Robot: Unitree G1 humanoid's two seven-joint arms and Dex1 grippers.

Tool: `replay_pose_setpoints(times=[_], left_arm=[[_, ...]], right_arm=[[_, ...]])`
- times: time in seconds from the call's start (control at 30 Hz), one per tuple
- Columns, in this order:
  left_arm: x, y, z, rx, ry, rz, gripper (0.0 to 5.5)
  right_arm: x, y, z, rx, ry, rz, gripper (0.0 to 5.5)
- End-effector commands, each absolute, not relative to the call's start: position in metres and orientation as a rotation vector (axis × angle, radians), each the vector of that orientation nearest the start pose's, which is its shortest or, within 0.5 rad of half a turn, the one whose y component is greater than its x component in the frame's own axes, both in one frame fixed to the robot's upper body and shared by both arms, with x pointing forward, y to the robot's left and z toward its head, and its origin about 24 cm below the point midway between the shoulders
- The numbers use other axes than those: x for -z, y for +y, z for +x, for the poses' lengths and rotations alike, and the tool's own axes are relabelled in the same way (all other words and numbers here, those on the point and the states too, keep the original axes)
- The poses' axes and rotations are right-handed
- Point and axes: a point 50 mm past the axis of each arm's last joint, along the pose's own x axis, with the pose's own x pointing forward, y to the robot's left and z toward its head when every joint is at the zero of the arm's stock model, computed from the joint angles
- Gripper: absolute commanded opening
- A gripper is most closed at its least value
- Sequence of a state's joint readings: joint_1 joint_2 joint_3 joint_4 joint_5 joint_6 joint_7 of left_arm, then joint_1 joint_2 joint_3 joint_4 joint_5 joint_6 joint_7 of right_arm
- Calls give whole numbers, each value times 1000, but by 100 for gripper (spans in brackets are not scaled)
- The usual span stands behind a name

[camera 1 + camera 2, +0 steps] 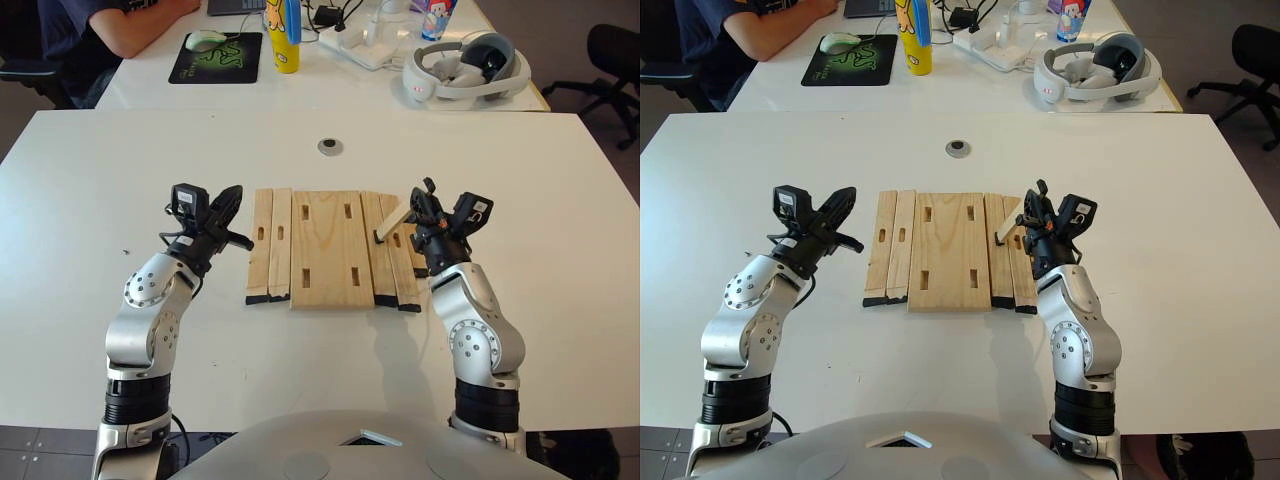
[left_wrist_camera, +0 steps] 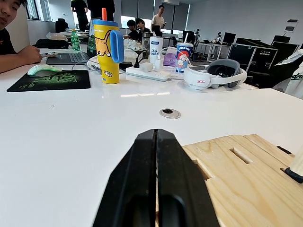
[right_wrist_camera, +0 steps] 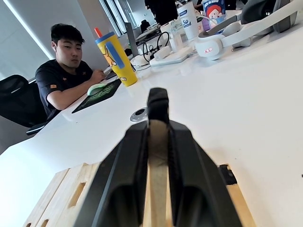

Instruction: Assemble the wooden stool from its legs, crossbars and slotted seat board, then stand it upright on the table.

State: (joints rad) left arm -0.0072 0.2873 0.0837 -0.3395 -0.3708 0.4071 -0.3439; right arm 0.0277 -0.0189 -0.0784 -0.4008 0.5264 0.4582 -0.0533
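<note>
The slotted seat board (image 1: 328,248) lies flat in the middle of the white table (image 1: 560,220). Two wooden slats (image 1: 270,245) lie against its left edge, and several more slats (image 1: 392,268) with black ends lie along its right edge. My right gripper (image 1: 418,210) is shut on one wooden crossbar (image 1: 393,222), which is held tilted above the right slats; its black tip (image 3: 157,100) sticks out past the fingers (image 3: 135,156). My left gripper (image 1: 232,203) hovers just left of the left slats, shut with nothing in it, its fingertips (image 2: 155,138) pressed together.
A round metal grommet (image 1: 330,147) sits in the table behind the board. On the far table are a yellow cup (image 1: 283,35), a white headset (image 1: 465,68), a mouse pad (image 1: 215,55) and a seated person's arm. Bare tabletop lies on both sides and in front.
</note>
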Motion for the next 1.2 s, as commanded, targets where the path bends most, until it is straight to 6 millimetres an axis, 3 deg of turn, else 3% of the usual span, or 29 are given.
replay_pose_setpoints(times=[0.03, 0.47, 0.7, 1.2], left_arm=[[-100, 180, 248, 392, 37, -55, 0], [-102, 181, 249, 379, 24, -55, 0], [-101, 181, 247, 377, 27, -52, 0], [-98, 181, 246, 382, 31, -36, 0]], right_arm=[[-88, -153, 244, -69, 76, 453, 42], [-84, -153, 250, -86, 39, 189, 42], [-71, -158, 239, -119, 21, 115, 42], [-12, -182, 208, -154, 175, -79, 42]])
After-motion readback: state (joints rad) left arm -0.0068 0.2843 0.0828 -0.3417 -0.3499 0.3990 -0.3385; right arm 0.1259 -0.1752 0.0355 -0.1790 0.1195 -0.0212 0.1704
